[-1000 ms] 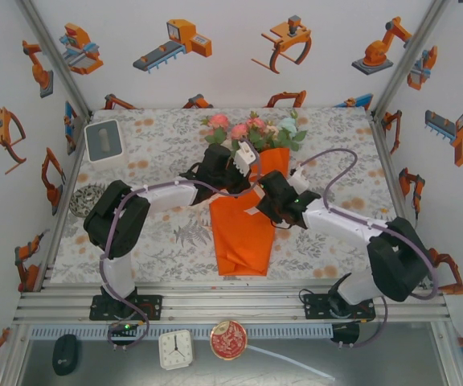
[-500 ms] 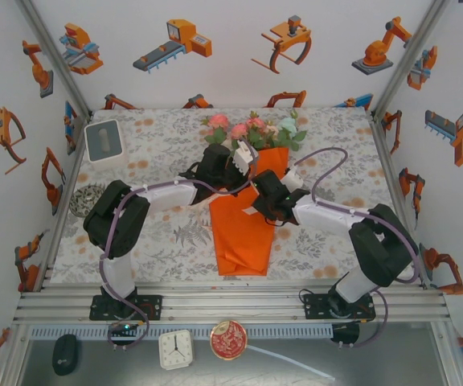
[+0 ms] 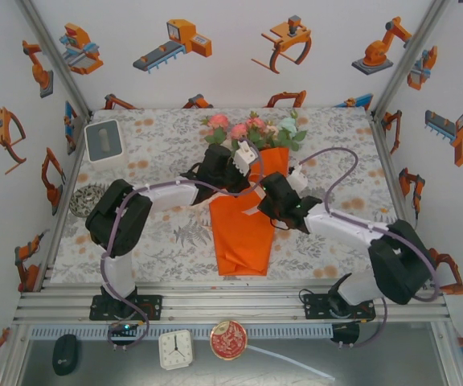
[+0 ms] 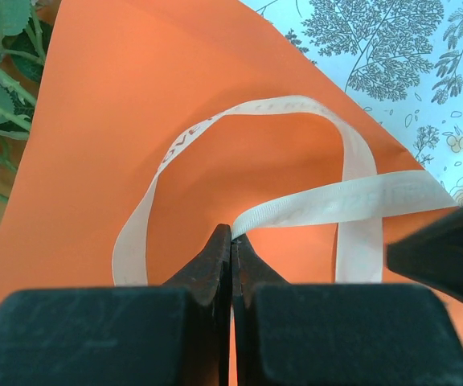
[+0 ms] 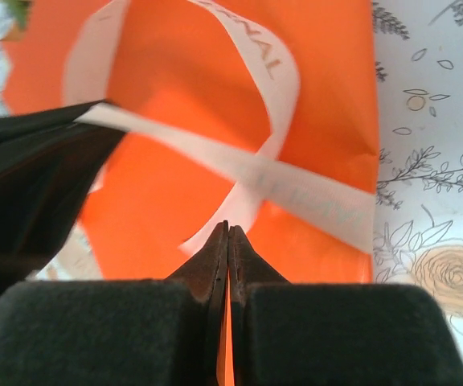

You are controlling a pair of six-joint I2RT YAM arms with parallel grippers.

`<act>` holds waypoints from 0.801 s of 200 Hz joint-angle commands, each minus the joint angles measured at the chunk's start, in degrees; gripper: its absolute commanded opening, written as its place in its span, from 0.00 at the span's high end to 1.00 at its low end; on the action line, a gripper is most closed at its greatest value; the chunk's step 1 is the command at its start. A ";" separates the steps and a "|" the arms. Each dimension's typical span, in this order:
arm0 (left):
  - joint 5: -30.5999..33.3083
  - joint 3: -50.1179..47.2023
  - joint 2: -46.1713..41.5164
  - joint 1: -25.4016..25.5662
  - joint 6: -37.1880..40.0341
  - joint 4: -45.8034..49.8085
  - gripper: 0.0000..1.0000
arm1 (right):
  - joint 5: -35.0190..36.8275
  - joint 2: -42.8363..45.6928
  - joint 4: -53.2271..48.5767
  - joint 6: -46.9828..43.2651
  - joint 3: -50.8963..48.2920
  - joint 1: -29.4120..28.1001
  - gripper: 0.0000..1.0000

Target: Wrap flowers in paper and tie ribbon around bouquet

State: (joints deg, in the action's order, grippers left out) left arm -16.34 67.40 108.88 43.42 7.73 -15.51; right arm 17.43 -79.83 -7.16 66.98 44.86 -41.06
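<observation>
Orange paper (image 3: 243, 241) wraps the flowers (image 3: 256, 129) into a bouquet (image 3: 251, 225) that lies mid-table on a floral tablecloth (image 3: 159, 241), seen from above. The left gripper (image 3: 243, 178) hangs over the bouquet's upper left and the right gripper (image 3: 260, 207) over its right middle, the two close together.

From the left wrist, the left gripper (image 4: 231, 235) has its jaws pressed fully together, pinching a strand of cream ribbon (image 4: 336, 201) just above the bouquet. The ribbon makes a loose loop that crosses itself toward the bouquet's right edge.

From the right wrist, the right gripper (image 5: 227, 231) is likewise closed tight. A ribbon (image 5: 296, 189) tail runs down toward its tips but is not pinched there. The loop lies slack on the bouquet.

Several things could go wrong. The smooth ribbon could slide out of the left gripper's pinch once the ends are pulled. The slack crossing could fall open instead of cinching. An uneven pull could drag the light bouquet sideways and crumple its thin paper.

The bouquet's long axis runs from the arm bases toward the far wall, leaning slightly right, with the blooms pointing away from the bases.
</observation>
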 commanded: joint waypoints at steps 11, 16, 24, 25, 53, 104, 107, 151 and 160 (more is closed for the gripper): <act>0.86 2.43 1.42 0.01 -1.83 -1.45 0.94 | 0.70 8.09 -3.66 -3.50 -2.45 -1.48 1.00; 0.94 2.55 1.57 0.02 -2.00 -1.39 0.94 | 0.59 9.43 -4.24 -3.44 -2.94 -1.54 1.00; 1.21 2.58 1.81 0.04 -2.16 -1.37 0.93 | 0.62 11.35 -5.58 -3.55 -3.50 -1.57 1.00; 1.30 2.57 1.75 0.02 -2.13 -1.37 0.93 | 0.60 11.58 -5.67 -3.58 -3.57 -1.57 1.00; 1.49 2.39 1.76 0.00 -2.31 -1.40 0.93 | -0.13 13.73 -9.27 -6.01 -3.28 -1.56 1.00; 0.40 2.48 2.12 0.00 -2.47 -1.21 0.92 | 3.06 1.17 -9.53 4.91 3.34 -1.58 0.70; 0.43 2.48 2.18 0.00 -2.48 -1.18 0.92 | 3.83 0.31 -9.99 4.91 3.96 -1.57 0.70; 0.00 2.48 2.62 0.00 -2.46 -1.52 0.92 | 10.75 -8.83 -12.39 3.64 10.54 -1.57 0.66; 0.07 2.48 2.66 0.01 -2.42 -1.68 0.92 | 11.46 -9.90 -12.34 3.64 10.84 -1.48 0.64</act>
State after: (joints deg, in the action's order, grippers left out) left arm -15.42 68.47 110.56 42.96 5.10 -15.84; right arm 22.87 -86.89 -17.76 69.63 52.84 -42.30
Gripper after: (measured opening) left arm 0.081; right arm 0.341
